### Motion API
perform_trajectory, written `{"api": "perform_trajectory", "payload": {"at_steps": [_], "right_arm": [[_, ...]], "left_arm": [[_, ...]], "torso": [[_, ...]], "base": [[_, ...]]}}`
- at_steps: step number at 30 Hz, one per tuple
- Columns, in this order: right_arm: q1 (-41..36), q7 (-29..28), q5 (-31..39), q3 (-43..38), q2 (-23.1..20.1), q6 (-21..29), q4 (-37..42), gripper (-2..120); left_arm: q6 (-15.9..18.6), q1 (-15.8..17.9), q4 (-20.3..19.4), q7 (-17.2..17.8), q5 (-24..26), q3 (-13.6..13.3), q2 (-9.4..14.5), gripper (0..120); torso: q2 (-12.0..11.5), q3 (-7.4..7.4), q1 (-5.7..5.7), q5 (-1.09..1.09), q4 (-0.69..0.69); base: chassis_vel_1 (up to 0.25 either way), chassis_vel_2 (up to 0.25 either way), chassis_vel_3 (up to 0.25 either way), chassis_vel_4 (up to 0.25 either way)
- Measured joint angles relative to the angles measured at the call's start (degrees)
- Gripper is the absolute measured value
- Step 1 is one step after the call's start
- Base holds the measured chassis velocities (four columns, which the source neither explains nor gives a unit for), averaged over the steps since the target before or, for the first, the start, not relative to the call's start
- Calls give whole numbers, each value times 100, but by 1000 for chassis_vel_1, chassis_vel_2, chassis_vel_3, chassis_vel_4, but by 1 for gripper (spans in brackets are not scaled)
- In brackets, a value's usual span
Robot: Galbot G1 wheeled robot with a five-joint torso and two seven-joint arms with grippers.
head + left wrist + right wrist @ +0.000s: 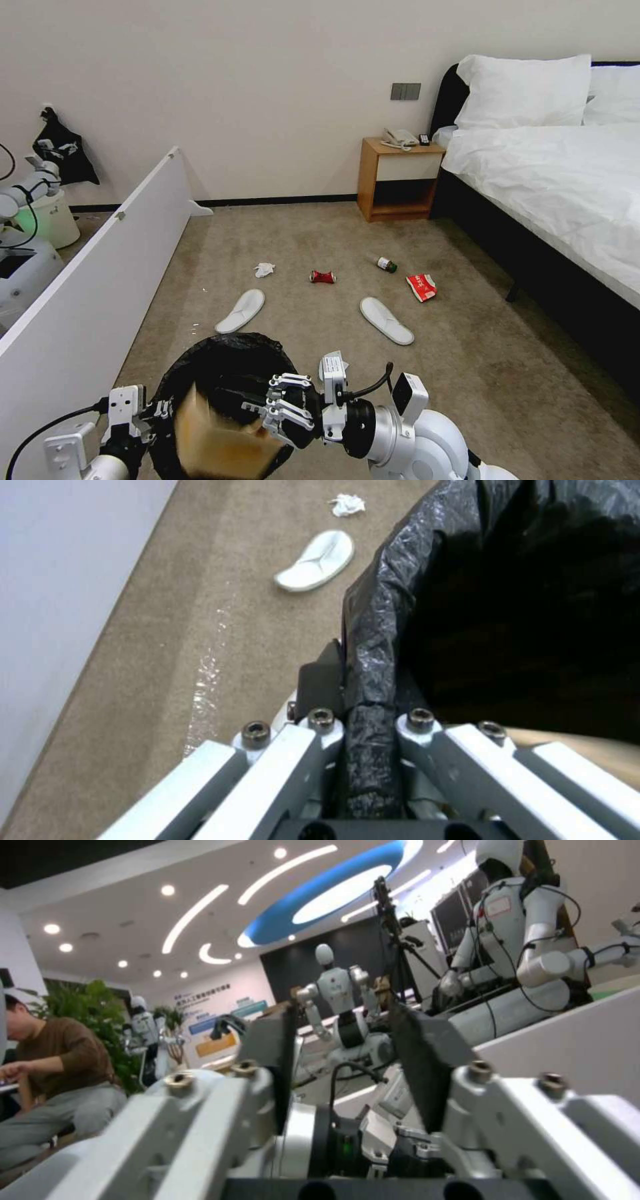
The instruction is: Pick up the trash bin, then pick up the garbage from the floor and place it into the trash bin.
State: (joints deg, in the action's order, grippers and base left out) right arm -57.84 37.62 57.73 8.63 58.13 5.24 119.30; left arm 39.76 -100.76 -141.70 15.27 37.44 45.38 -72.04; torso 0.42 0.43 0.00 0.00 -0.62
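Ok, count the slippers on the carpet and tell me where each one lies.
2. One slipper lies on the carpet just beyond the trash bin, near the white partition. The other slipper lies further right, nearer the bed, below the red packet.

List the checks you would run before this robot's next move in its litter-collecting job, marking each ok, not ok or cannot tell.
1. Left gripper holds the trash bin: ok, jaws shut on the bag-covered rim.
2. Right gripper free to pick: ok, jaws open and empty, above the bin.
3. Room in the bin: cannot tell; a brown piece lies in its mouth.
4. Floor cleared: not ok; tissue, red can, bottle, red packet, a slipper and another slipper lie on the carpet.
5. Way to the litter: ok, bare carpet between.
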Motion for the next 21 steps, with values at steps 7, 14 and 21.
{"api": "perform_trajectory", "payload": {"at_steps": [7,14,21], "right_arm": [[22,-13,-116,-14,-128,-8,79,68],[-17,-35,-319,-206,-224,-95,227,90],[-502,-169,-662,-1698,-29,-213,284,100]], "left_arm": [[10,-2,-32,22,17,14,6,3],[15,1,-30,58,22,30,-10,3],[-9,150,63,99,46,190,-84,3]], "torso": [[0,0,0,0,0],[0,0,0,0,0],[0,0,0,1,-1]], "base": [[0,0,0,0],[0,0,0,0],[0,0,0,0]]}}
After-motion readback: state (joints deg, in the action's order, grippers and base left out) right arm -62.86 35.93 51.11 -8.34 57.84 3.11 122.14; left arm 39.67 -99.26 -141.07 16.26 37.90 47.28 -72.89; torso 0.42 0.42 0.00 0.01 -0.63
